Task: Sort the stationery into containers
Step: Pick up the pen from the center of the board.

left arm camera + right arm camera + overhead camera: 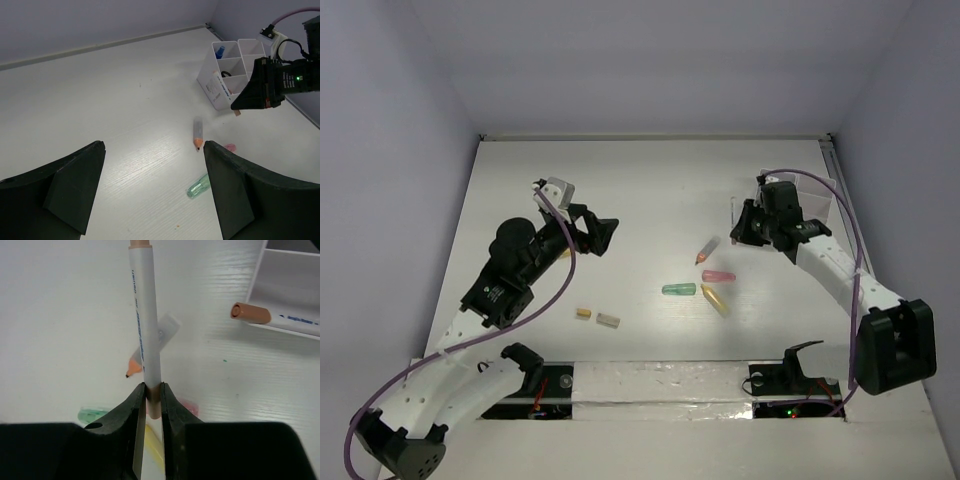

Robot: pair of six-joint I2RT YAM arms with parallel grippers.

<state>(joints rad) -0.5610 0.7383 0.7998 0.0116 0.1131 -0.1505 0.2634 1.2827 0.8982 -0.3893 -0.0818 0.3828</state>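
My right gripper (152, 387) (740, 232) is shut on one tan end of a thin white pen (142, 315), held above the table just left of the white organizer tray (820, 205) (216, 90) (260, 270). A second white pen with a tan cap (250, 314) pokes out of the tray. A blue-capped tube (220, 50) stands in a compartment. My left gripper (600, 235) (154, 147) is open and empty at centre left. A grey pencil stub (708, 249) (198, 133), pink marker (718, 276), green marker (678, 290) (197, 186) and yellow marker (715, 300) lie mid-table.
A small yellow eraser (583, 313) and a grey eraser (608, 320) lie near the front, left of centre. Walls close in the table at the back and both sides. The tray stands near the right edge, partly hidden by the right arm.
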